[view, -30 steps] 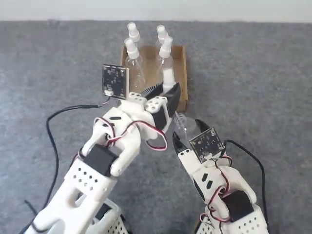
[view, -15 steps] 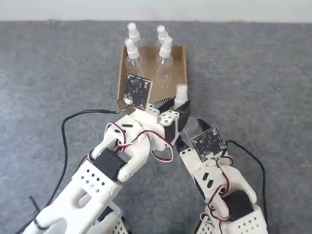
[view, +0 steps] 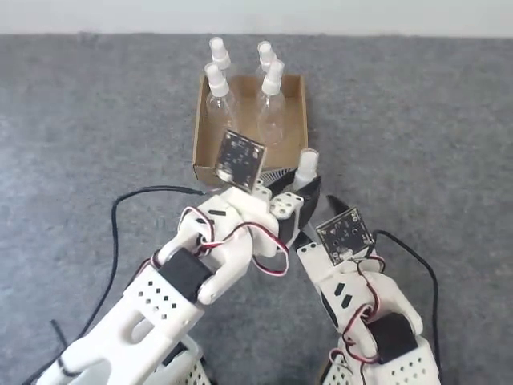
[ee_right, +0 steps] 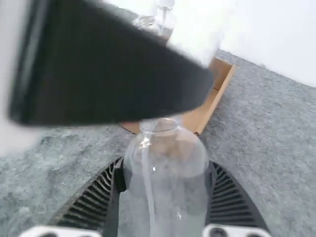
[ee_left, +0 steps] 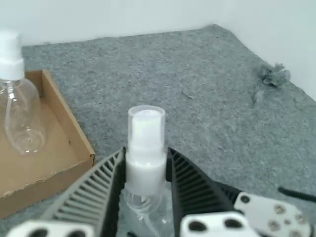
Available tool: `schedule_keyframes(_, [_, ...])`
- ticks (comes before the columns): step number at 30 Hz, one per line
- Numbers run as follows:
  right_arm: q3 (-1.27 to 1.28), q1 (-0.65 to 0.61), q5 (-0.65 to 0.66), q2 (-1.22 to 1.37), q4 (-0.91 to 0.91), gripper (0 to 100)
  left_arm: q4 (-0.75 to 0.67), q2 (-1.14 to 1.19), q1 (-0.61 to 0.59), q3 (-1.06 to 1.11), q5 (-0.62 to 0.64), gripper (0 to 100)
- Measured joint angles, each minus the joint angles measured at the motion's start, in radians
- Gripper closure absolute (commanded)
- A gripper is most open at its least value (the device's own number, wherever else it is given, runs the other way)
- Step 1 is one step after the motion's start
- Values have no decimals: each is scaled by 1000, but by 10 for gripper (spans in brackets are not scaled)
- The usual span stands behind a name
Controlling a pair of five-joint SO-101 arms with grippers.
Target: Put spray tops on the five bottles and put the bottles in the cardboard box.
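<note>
**Last spray top held over the fifth bottle, beside the box**

The cardboard box (view: pixel 303 120) already held four capped bottles (view: pixel 218 100) upright, so this looked like the final fitting. Just off the box's near right corner, the left jaws were clamped on the collar of the spray top (ee_left: pixel 145 143), keeping it upright, probably so it could seat squarely. Its dip tube (ee_right: pixel 146 182) hung inside the clear bottle (ee_right: pixel 165 197) directly below. The right jaws were clamped around that bottle's body from either side, seemingly to steady it against the push. Whether its base rested on the grey tabletop (view: pixel 417 120) could not be told.
</note>
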Motion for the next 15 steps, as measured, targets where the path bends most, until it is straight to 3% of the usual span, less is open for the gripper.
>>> schedule_keyframes(3, [0,25,-37,0,-21,876,-2,0,12,6,-3,957])
schedule_keyframes(8, [0,46,-92,0,-25,876,-9,0,37,25,-5,818])
schedule_keyframes(15, [0,72,-104,0,-26,876,0,0,38,37,15,803])
